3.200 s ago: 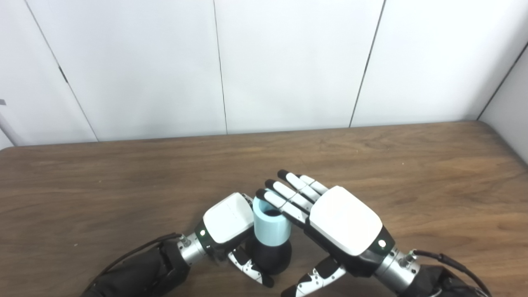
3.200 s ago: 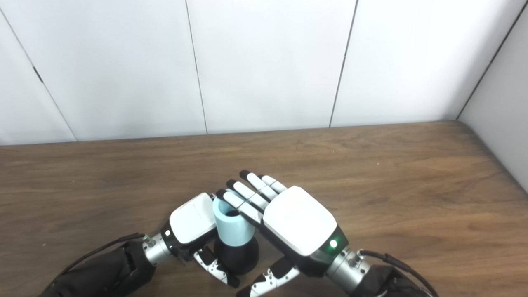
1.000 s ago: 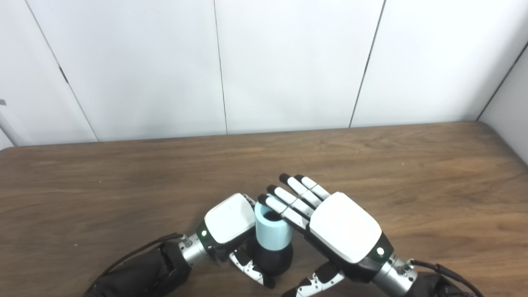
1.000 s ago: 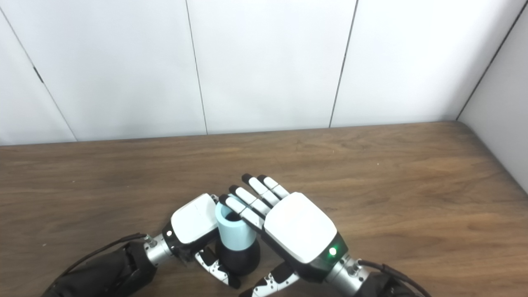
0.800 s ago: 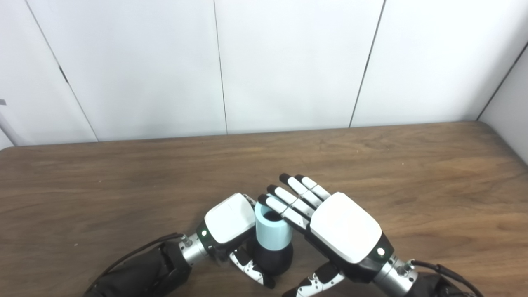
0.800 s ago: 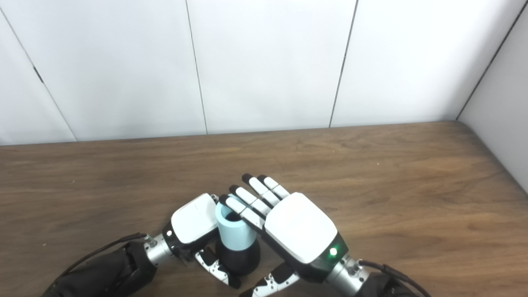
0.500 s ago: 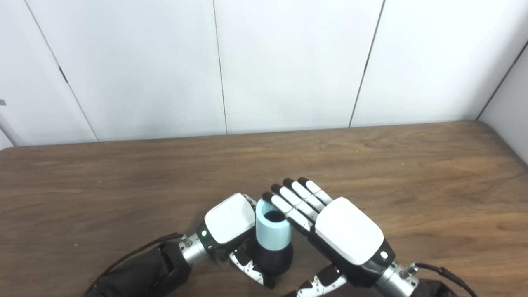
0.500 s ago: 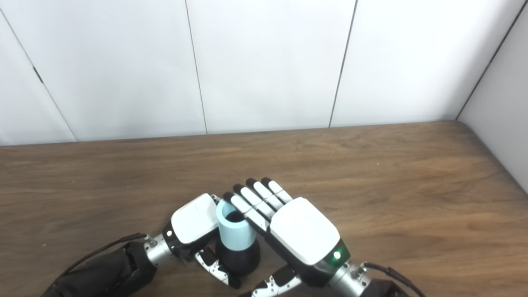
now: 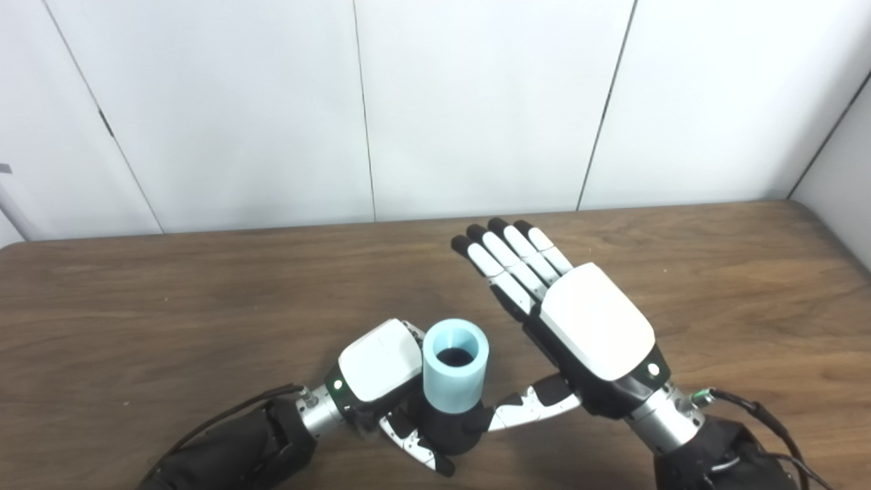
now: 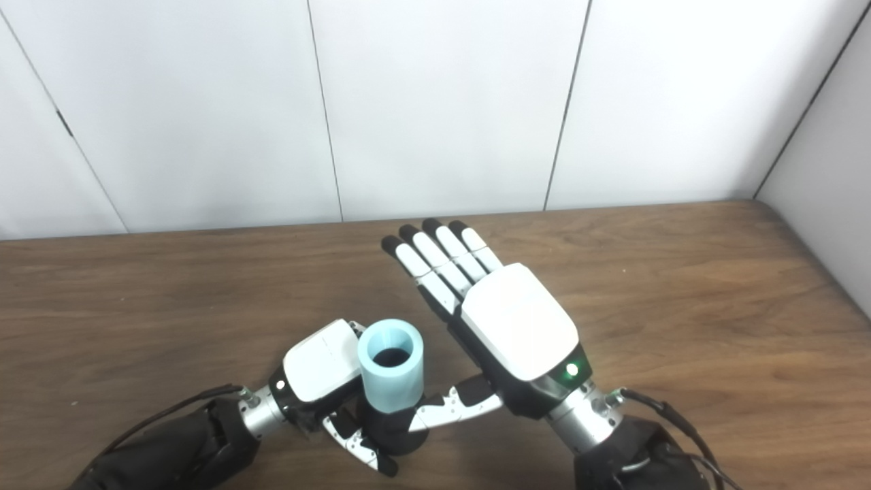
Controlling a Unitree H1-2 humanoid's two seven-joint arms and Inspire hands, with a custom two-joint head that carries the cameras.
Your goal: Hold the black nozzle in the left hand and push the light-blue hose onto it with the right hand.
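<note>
Light-blue hose [image 9: 454, 367], black nozzle [image 9: 449, 429], brown wood-grain table [image 9: 170, 306], white wall [image 9: 476, 102].

Both head cameras look down and forward from above, behind the right hand [image 9: 585, 320], facing a white panelled wall [image 9: 476, 102] beyond the fingertips. They sit side by side, fairly near the wooden surface [image 10: 680, 286]. Both share that same stretch; the right eye view shows everything shifted leftward.
</note>
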